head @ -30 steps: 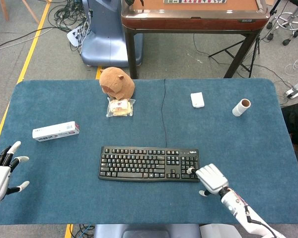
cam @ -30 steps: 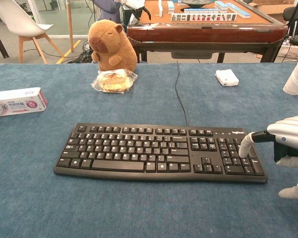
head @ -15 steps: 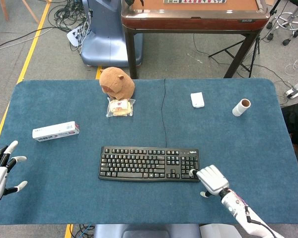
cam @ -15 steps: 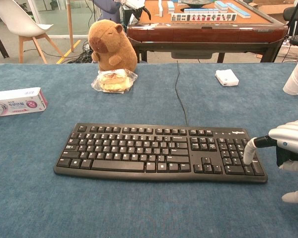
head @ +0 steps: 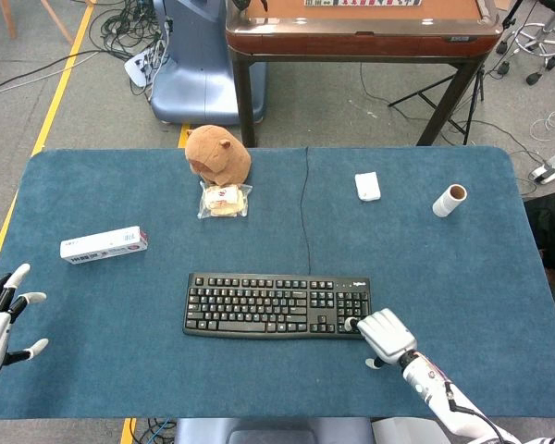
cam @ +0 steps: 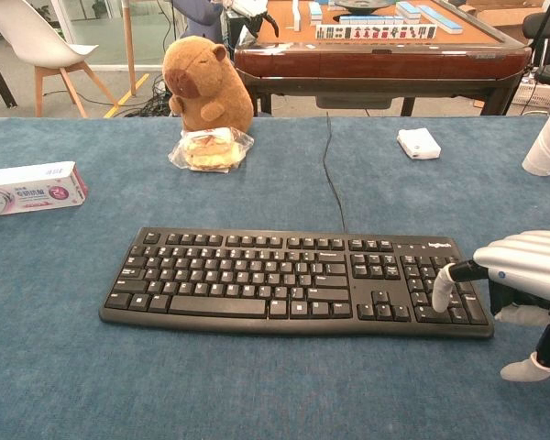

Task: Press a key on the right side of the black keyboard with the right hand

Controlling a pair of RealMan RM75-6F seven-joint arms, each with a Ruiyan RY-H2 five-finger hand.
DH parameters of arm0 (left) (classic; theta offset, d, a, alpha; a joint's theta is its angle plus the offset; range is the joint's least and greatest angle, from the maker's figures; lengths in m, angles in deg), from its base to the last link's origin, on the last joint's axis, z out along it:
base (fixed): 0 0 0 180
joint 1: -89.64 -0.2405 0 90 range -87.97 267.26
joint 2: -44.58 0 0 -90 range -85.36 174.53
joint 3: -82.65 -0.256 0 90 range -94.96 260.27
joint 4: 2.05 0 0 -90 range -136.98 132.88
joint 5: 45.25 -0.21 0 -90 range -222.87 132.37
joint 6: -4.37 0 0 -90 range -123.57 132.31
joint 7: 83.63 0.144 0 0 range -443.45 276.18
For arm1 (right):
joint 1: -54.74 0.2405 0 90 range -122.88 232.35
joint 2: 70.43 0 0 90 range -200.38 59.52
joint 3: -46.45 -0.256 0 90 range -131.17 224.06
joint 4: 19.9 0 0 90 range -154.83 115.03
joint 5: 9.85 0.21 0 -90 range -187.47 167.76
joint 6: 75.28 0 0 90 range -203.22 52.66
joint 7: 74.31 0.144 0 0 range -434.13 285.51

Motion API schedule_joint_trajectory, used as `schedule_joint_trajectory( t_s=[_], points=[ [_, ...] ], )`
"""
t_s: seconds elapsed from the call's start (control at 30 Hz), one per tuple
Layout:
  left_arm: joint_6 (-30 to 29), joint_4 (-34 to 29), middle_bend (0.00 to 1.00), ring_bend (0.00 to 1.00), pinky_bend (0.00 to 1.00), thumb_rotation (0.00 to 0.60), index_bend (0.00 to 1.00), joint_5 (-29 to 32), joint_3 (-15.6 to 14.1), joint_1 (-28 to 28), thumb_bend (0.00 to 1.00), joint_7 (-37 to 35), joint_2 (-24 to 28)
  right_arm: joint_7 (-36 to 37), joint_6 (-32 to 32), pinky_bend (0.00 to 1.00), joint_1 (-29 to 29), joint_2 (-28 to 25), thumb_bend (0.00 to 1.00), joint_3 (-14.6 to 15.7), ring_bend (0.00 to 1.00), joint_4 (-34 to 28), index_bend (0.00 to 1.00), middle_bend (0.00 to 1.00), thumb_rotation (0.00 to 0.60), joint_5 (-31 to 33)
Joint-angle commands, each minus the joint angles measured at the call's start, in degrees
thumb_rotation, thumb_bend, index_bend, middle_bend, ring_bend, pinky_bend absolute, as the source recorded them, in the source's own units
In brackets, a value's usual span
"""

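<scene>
At the lower right of the frame, the right robot hand hangs beside the end of the black keyboard, most fingers curled in side by side and one extended finger angled down onto the numeric pad's bottom rows; it grips nothing. The fingertip looks to be touching a key, though whether the key is depressed cannot be told. To do this step well, I judge the push should go straight down through that single fingertip, short and light, keeping the other fingers lifted so no neighbouring key is caught and the keyboard is not shoved sideways. The keyboard lies flat at lower centre of the blue bench, long axis running left to right across the frame, its cable leading away toward the top. The left robot hand sits at the lower left edge, fingers spread, empty.
</scene>
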State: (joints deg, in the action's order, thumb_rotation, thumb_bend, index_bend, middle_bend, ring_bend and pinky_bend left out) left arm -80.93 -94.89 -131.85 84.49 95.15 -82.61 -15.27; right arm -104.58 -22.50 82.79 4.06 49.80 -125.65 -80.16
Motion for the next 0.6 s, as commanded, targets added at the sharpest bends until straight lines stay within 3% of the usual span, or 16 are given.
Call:
schedule_joint_trajectory(
  t_s=[0.03, 0.6],
  points=[
    [-0.03, 0.18, 0.0, 0.0, 0.19, 0.6, 0.34, 0.03, -0.01, -0.07, 0.03, -0.21, -0.05, -0.33, -0.01, 1.0, 0.21, 0.29, 0.12, 0.14, 1.0, -0.04, 0.34, 1.0, 0.6, 0.28],
    [-0.46, 0.11, 0.0, 0.0, 0.19, 0.6, 0.34, -0.39, -0.06, -0.36, 0.03, -0.76, 0.2, -1.35, 0.55, 1.0, 1.14, 1.18, 0.12, 0.69, 1.0, 0.45, 0.34, 1.0, 0.6, 2.43]
  ],
)
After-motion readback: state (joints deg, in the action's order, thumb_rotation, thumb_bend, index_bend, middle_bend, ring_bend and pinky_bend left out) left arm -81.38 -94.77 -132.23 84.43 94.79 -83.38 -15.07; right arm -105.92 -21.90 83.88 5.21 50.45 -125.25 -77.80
